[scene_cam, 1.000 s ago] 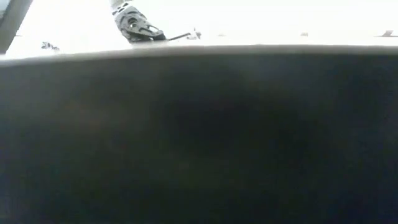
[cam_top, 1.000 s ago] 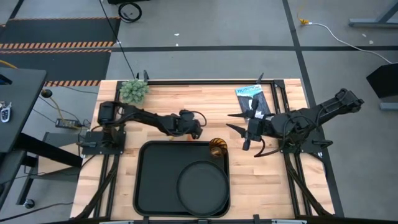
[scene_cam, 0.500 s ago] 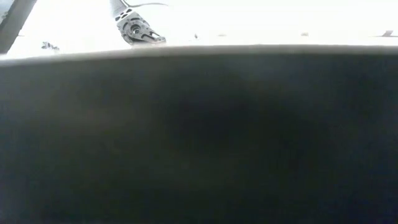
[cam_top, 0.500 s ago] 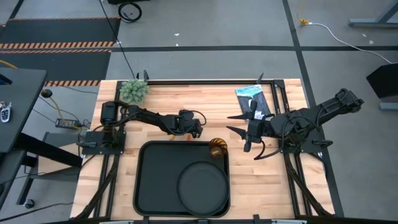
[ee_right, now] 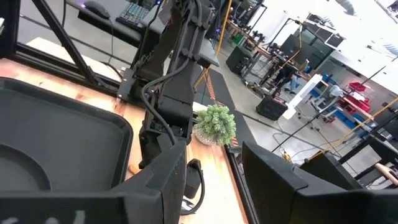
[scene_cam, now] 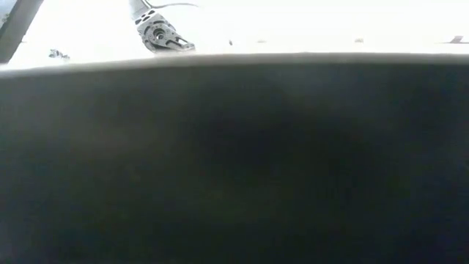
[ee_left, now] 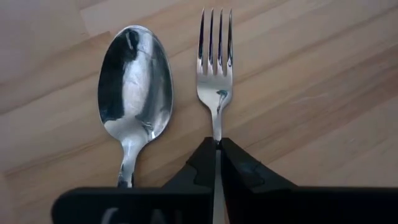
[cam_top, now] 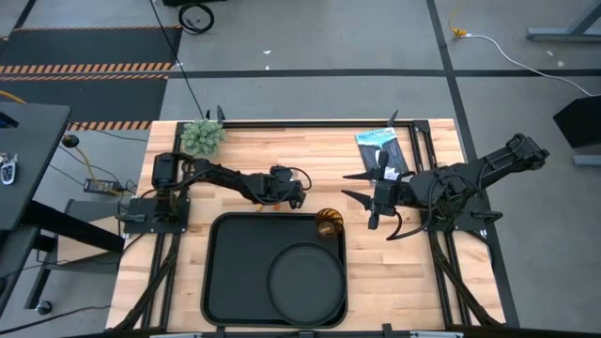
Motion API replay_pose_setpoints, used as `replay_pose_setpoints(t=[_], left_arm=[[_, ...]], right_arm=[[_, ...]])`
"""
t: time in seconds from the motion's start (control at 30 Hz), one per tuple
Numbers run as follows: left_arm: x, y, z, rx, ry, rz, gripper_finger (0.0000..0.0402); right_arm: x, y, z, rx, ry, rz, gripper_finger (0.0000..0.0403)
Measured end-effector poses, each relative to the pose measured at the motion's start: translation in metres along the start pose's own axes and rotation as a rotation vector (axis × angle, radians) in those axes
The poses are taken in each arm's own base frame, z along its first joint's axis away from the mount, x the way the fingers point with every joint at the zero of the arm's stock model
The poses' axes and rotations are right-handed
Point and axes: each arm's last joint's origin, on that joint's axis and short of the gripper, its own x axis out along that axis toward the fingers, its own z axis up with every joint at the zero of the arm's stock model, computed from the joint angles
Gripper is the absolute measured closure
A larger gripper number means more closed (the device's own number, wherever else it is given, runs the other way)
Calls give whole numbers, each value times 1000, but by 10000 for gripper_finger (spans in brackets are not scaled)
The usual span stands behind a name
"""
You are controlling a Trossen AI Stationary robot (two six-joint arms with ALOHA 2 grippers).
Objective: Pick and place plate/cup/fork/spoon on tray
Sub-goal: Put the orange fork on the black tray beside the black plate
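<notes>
The fork and the spoon lie side by side on the wooden table, just beyond the far rim of the black tray. My left gripper is down over them, shut on the fork; the ends of both handles show between it and the tray. The plate lies in the tray's right half. The amber cup stands at the tray's far right corner. My right gripper hangs open to the right of the cup, with nothing between its fingers. My left gripper pinches the fork's thin neck, just behind the tines, between its two fingertips. The fingers come from above, one on each side of the neck. The fork lies flat on the table, tines pointing away from the gripper.
A small potted plant stands at the table's far left corner, and a black-and-blue packet lies at the far right. In the low view, the tray's dark wall blocks almost everything.
My left gripper has settled a little lower over the fork and has shut on its neck. Fork, spoon, cup and plate lie where they were.
</notes>
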Motion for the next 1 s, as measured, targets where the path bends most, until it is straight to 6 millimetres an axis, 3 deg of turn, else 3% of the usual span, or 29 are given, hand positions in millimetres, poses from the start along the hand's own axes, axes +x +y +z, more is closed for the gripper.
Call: replay_pose_setpoints(t=[0.3, 0.43, 0.53, 0.73, 1.0], left_arm=[[-20, -7, 19, 49, -70, -44, 389], [-45, -14, 27, 56, -112, -93, 389], [-72, -18, 21, 71, -122, -121, 389], [-121, -28, -22, 108, -64, -178, 389], [-159, -29, -81, 75, 155, -215, 388]], right_arm=[[0, 0, 0, -3, 4, 2, 240], [0, 1, -1, -7, 13, 5, 240], [0, 1, -3, -13, 25, 10, 240], [0, 2, -4, -17, 35, 14, 240], [0, 2, -3, -25, 19, 25, 240]])
